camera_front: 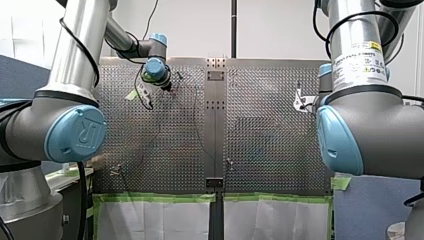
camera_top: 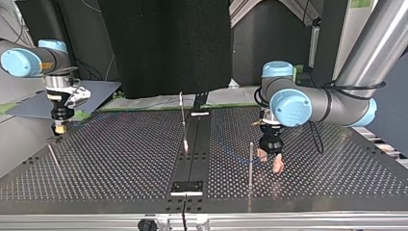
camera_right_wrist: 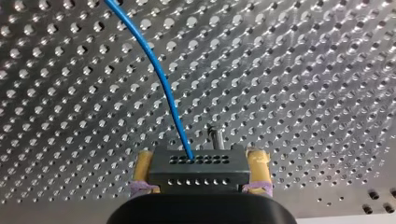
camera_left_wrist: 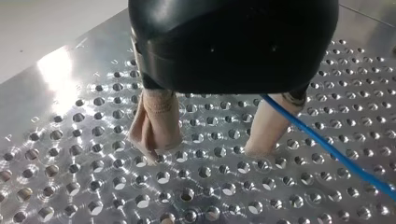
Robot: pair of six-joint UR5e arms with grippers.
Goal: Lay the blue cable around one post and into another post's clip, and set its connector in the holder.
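Plainly early in the job, our right gripper (camera_right_wrist: 201,164) stands closed on the black connector (camera_right_wrist: 198,176), its yellow pads (camera_right_wrist: 141,169) pressing the block's two ends, low over the perforated table (camera_right_wrist: 317,70) at the top view's left. From the connector's face the blue cable (camera_right_wrist: 161,79) runs away in a loose curve across the bare holes, with a small peg (camera_right_wrist: 215,135) just behind the block. Our left gripper (camera_left_wrist: 205,150), at the top view's right, has its beige pads (camera_left_wrist: 156,121) spread wide apart and almost on the plate, with nothing between them; the cable passes close by one finger and runs off across the holes, not clamped. Near that gripper stands an upright post (camera_top: 250,161), and a leaning post (camera_top: 182,113) rises near the table's middle; as far as we can see, the cable is around neither and in no clip. We judge that all of the routing remains: the turn around one post, the press into another's clip, and the seating of the connector, which is in the claw and not in any holder. Which fixture is the holder we cannot tell.
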